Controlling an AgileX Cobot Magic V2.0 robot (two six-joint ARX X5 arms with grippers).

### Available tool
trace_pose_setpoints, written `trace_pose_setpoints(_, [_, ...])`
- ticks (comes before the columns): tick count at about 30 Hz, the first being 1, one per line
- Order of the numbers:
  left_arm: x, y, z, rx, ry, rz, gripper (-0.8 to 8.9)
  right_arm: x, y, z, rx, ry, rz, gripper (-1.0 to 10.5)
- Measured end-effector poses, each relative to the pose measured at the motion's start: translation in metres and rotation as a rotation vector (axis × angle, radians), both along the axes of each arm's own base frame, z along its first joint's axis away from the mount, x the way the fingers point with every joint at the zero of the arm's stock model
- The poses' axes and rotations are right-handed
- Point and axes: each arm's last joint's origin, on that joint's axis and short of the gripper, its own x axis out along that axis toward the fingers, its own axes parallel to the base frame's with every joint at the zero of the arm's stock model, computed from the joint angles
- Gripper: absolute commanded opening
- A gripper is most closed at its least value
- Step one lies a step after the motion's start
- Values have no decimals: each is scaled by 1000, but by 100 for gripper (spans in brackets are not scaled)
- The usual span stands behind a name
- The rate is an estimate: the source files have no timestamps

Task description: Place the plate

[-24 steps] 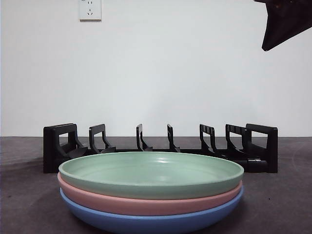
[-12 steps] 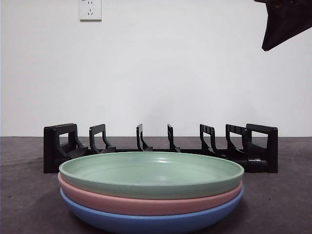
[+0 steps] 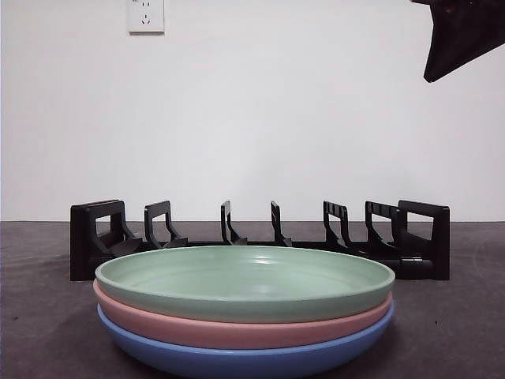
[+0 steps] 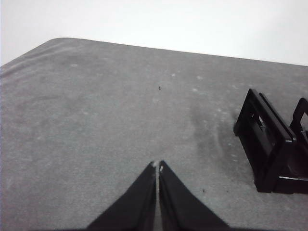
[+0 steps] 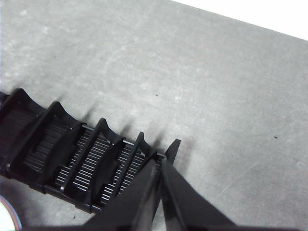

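Three plates are stacked at the front of the table: a green plate point(image 3: 245, 280) on top, a pink plate point(image 3: 237, 332) under it and a blue plate point(image 3: 237, 362) at the bottom. Behind the stack stands a black slotted rack point(image 3: 95, 237) with nothing in its slots. My right gripper point(image 5: 161, 163) hangs shut and empty high above the rack point(image 5: 72, 154), and a sliver of the plate stack point(image 5: 6, 219) shows at the corner of its view. My left gripper point(image 4: 158, 166) is shut and empty over bare table beside one end of the rack point(image 4: 269, 144).
A black arm tip point(image 3: 458, 39) shows at the top right corner of the front view. The grey table point(image 4: 96, 120) ends at a white wall with a socket point(image 3: 146, 16).
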Motion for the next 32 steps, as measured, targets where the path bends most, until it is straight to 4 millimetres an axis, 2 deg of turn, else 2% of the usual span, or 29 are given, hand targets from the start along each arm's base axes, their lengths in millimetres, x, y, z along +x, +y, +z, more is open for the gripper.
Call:
trace_pose_setpoints(15, [0,0,0,0,0,0,8,0,-1,3,-1,-35,1,19])
trace_pose_setpoints(18, [0,0,0,0,0,0,8,-15,-11,-4,16,-134,-26,19])
trace_pose_setpoints(23, [0,0,0,0,0,0,8,-74,-39,-42,73,-415,-132,19])
trace_pose_setpoints(25, [0,0,0,0,0,0,8,-99,-45,-69,81,-490,-169,19])
trace_pose_setpoints(28, [0,0,0,0,0,0,8,-128,-49,-116,62,-476,-224,19])
trace_pose_setpoints(30, [0,0,0,0,0,0,8,-140,-51,-140,54,-474,-253,19])
trace_pose_setpoints(32, [0,0,0,0,0,0,8,-149,-52,-155,57,-492,-256,19])
